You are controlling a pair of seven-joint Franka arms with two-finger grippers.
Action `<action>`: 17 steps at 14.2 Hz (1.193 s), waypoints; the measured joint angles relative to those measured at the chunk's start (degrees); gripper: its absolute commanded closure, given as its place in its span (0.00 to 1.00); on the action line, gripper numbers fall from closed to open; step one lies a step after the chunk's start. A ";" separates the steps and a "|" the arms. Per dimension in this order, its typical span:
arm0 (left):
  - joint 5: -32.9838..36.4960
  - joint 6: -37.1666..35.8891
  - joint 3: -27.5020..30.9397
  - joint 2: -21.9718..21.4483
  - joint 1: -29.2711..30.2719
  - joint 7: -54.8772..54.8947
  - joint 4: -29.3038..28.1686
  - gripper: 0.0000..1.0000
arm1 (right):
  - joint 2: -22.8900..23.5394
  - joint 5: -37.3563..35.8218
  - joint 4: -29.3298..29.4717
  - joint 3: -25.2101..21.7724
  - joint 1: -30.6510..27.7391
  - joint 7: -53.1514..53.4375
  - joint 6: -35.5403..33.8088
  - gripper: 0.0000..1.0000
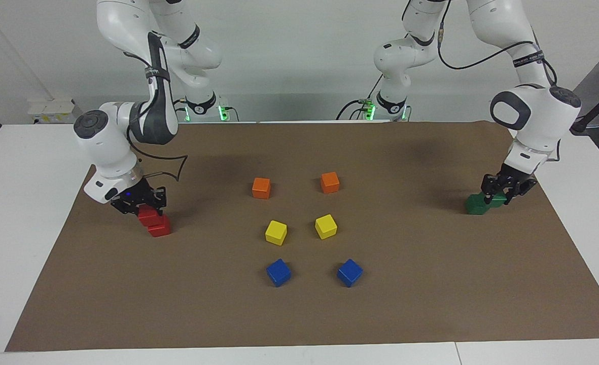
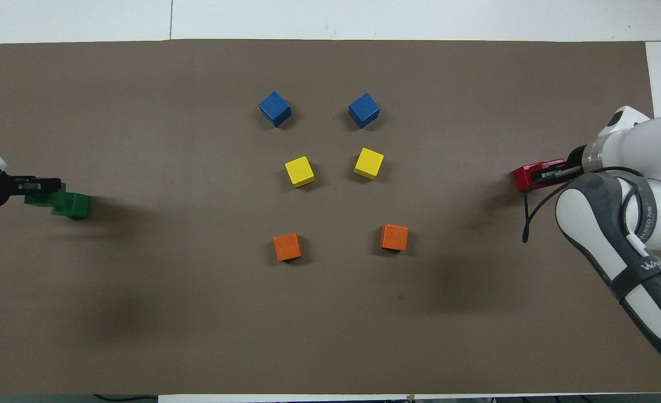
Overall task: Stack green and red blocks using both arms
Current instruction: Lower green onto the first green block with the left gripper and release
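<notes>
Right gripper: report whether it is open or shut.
Shut on a red block. The right gripper clamps the upper red block, held over the lower red block, not yet squarely stacked.

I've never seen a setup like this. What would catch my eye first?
Probably the symmetry: at each end of the brown mat, a white arm's hand carries one block over its twin. The right hand holds a red block over another red block; the left hand holds a green block over another green block.
</notes>
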 measured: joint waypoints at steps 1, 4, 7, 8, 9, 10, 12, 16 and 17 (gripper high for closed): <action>0.00 0.19 -0.01 -0.06 0.00 0.00 -0.28 1.00 | 0.00 0.00 -0.17 0.00 0.00 0.00 0.08 1.00; 0.00 0.63 -0.01 -0.12 0.00 0.03 -0.91 1.00 | 0.00 0.00 -0.25 0.00 0.00 0.00 0.12 1.00; 0.00 1.50 -0.02 -0.12 0.00 0.03 -1.88 1.00 | 0.00 0.01 -0.31 0.00 0.00 0.00 0.72 1.00; 0.00 1.56 -0.02 -0.12 0.00 0.03 -2.07 1.00 | 0.00 0.01 -0.37 0.00 0.00 0.00 0.88 1.00; 0.00 1.59 -0.02 -0.13 0.00 0.03 -2.18 1.00 | 0.00 0.01 -0.48 0.00 0.00 0.00 0.89 1.00; 0.00 1.62 -0.02 -0.16 0.00 0.03 -2.27 1.00 | 0.01 0.01 -0.63 0.00 0.00 0.00 0.90 1.00; 0.00 1.67 -0.03 -0.22 0.00 0.03 -2.35 1.00 | 0.04 0.01 -0.86 0.00 0.00 0.00 0.93 1.00; 0.00 2.19 -0.15 -0.25 -0.61 0.61 -2.63 1.00 | 0.04 0.01 -1.06 0.00 0.00 0.00 1.25 1.00; 0.00 2.86 -0.15 -0.25 -0.76 0.85 -2.96 1.00 | 0.04 0.01 -1.12 0.00 0.00 0.00 1.53 1.00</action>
